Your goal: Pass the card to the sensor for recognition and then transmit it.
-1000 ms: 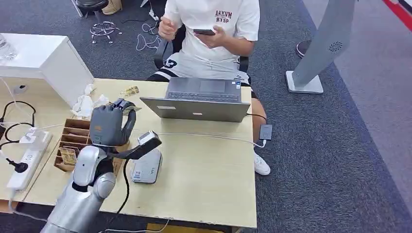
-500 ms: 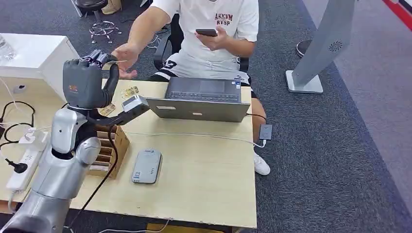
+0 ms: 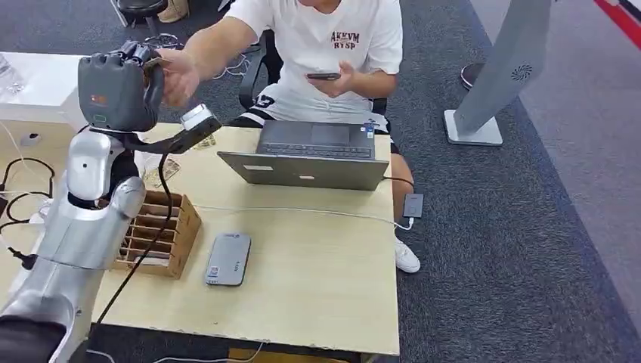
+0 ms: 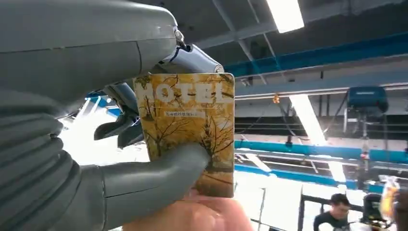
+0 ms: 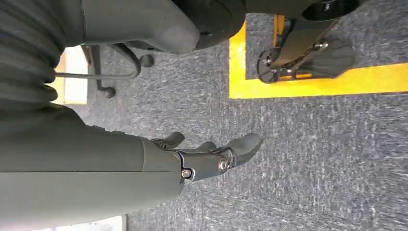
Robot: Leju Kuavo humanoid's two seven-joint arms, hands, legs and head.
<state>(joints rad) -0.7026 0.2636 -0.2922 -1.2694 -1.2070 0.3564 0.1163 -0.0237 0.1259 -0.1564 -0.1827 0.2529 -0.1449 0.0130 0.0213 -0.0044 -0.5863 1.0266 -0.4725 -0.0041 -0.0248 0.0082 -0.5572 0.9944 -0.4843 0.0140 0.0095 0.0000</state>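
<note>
You are looking at an office-like robot lab — a pale wooden desk (image 3: 317,272) on grey carpet (image 3: 529,227), with an open laptop (image 3: 314,155), a power strip (image 3: 19,261) with trailing cables and a swivel chair (image 3: 261,72). Overhead, the left wrist view shows you strip lights (image 4: 286,14) and blue beams (image 4: 317,53) — a large hall.
</note>
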